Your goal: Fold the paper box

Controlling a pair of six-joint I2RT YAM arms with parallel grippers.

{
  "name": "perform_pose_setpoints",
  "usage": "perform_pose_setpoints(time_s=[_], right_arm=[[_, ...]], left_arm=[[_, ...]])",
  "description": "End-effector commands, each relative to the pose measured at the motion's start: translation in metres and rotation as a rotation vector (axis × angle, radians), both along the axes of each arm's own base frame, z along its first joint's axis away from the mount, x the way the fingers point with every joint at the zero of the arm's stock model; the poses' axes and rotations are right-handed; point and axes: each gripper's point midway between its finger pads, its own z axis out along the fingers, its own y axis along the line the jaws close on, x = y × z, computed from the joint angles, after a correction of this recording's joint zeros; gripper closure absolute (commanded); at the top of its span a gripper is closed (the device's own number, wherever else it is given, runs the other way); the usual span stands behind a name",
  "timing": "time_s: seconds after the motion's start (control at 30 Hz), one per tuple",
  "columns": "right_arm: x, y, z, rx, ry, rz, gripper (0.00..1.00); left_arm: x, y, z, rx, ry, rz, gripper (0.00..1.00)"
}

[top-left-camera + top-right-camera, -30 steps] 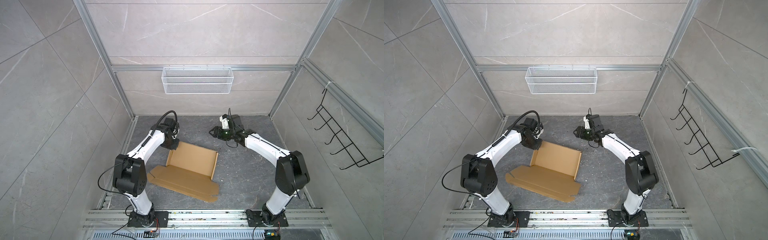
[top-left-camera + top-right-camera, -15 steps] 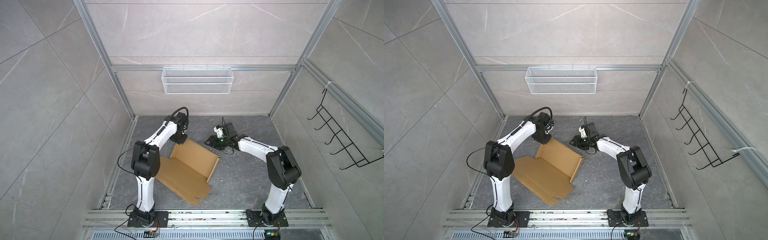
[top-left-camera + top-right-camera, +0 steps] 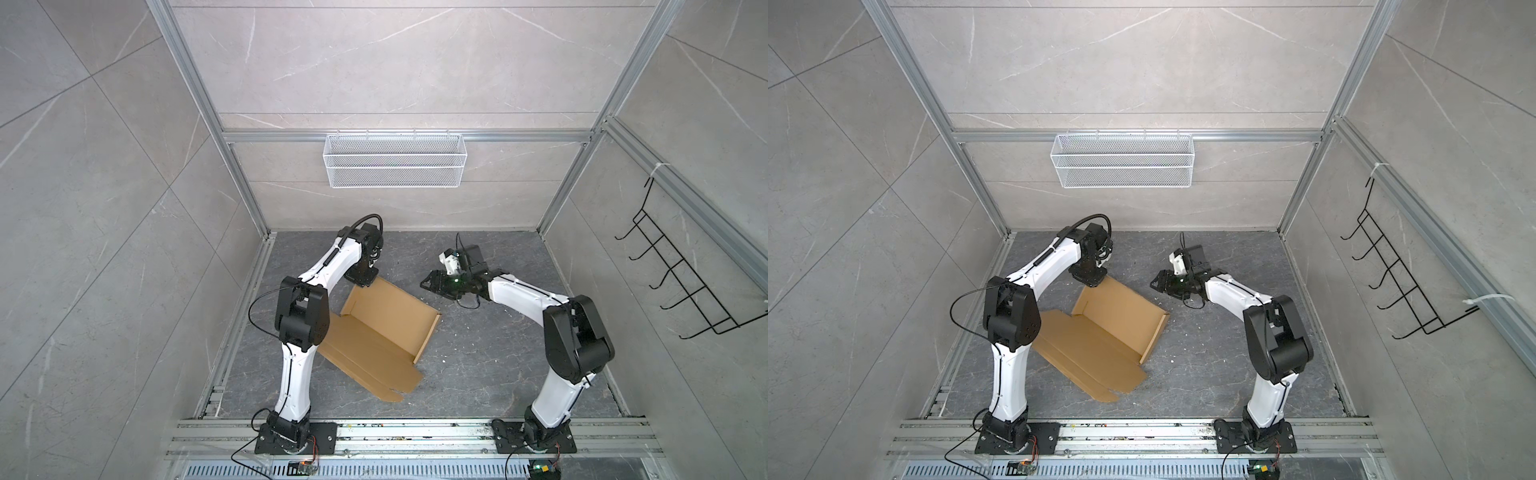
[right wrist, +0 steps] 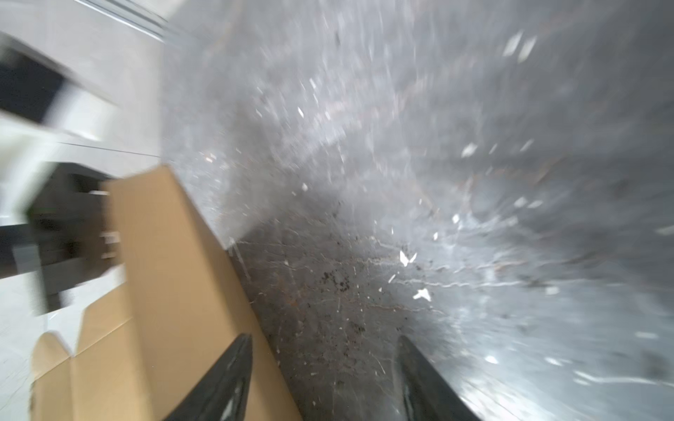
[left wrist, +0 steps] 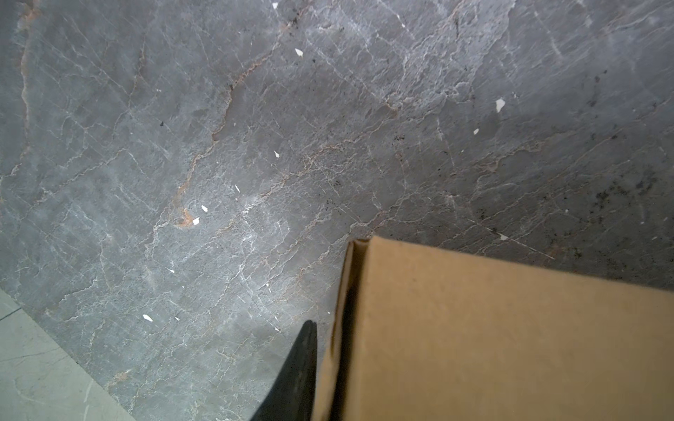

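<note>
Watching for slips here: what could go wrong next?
1. The left gripper sits at just the far corner of the paper box; only one of its fingers shows beside the wall, so the hold may be weak and the box could swivel.
2. The right gripper is open, clear of the box; approaching, it might knock the raised side wall flat.

Blurred and hidden
My right wrist view is blurred; the paper box (image 5: 510, 346) hides one finger of my left gripper (image 3: 365, 283).

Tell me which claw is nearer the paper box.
Left. The left claw sits against the far corner of the paper box; the right claw hangs apart, beyond its far right edge, with a gap between.
</note>
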Motion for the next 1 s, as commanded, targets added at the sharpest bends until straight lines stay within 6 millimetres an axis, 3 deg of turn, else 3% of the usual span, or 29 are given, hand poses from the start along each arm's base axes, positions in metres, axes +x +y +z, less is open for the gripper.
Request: perform_pose_setpoints(time_s=[0.0, 0.17, 0.3, 0.47, 0.67, 0.83, 0.97], right_arm=[[-0.017, 0.009, 0.03, 0.012, -0.065, 0.134, 0.33], [-0.031, 0.012, 0.032, -0.071, -0.091, 0.231, 0.3], [-0.041, 0.031, 0.022, -0.142, -0.086, 0.329, 0.29], [-0.038, 0.043, 0.004, -0.259, -0.091, 0.366, 0.29], [-0.02, 0.035, -0.027, -0.44, -0.085, 0.334, 0.31], [-0.012, 0.031, -0.046, -0.473, -0.051, 0.291, 0.33], [-0.009, 0.023, -0.06, -0.438, 0.007, 0.235, 0.34]], left_arm=[[-0.001, -0.002, -0.001, 0.017, 0.022, -0.024, 0.76], [0.004, -0.006, -0.002, 0.015, 0.017, -0.032, 0.76], [0.006, -0.008, -0.005, 0.015, 0.021, -0.037, 0.76], [0.008, -0.011, -0.007, 0.013, 0.025, -0.043, 0.72], [0.01, -0.015, -0.006, 0.005, 0.018, -0.054, 0.62], [0.009, -0.027, 0.011, -0.039, -0.006, -0.072, 0.56], [0.004, -0.044, 0.039, -0.151, -0.031, -0.091, 0.49]])
